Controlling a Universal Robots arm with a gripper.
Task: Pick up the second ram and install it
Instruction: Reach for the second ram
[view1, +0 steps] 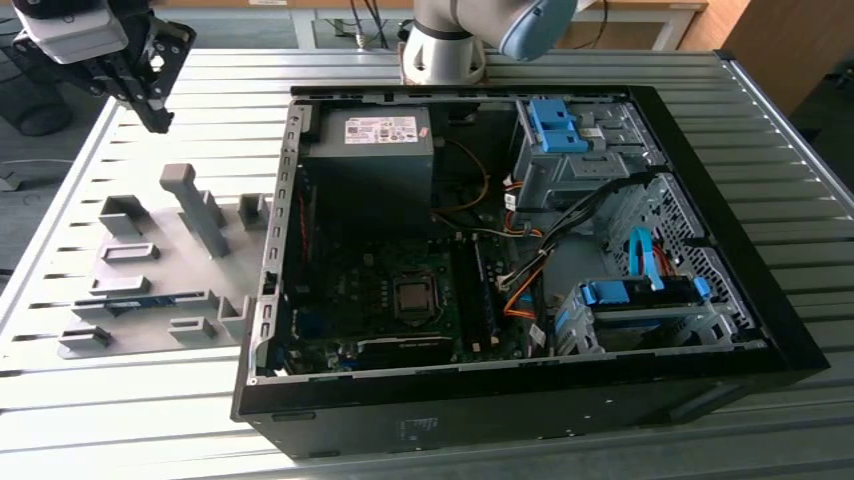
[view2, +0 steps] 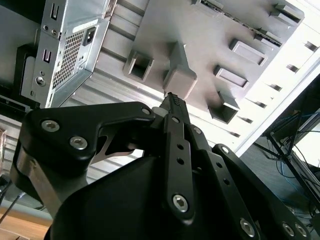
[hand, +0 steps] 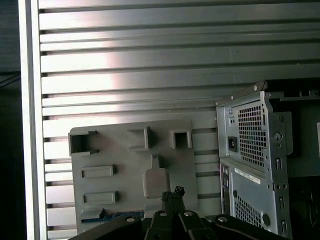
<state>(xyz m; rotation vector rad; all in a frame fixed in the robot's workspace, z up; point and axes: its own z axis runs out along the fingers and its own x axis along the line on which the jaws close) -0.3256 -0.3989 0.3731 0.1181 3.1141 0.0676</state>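
gripper: upper left of the exterior view (view1: 162, 125), raised above the tabletop (view1: 134, 400) past the far end of the holder plate; fingers clenched together with nothing between them, as seen in both wrist views (view2: 172, 98) (hand: 173, 192)
second ram: blue-green stick (view1: 147, 299) standing on edge in a slot of the holder plate, lower left of the exterior view; first wrist view shows its blue edge (hand: 111, 216) at the plate's near side; well apart from the gripper, untouched
holder plate: flat grey plate (view1: 160, 270) with raised grey blocks, lying on the tabletop at the exterior view's left, just beside the computer case; second wrist view has it beyond the fingertips (view2: 210, 30)
computer case: black tower (view1: 767, 290) lying on its side, side panel off, centre and right of the exterior view
motherboard: dark board (view1: 387, 320) inside the case, lower centre
arm base: grey column (view1: 447, 50), top centre of the exterior view, behind the case
tabletop: ribbed aluminium slats
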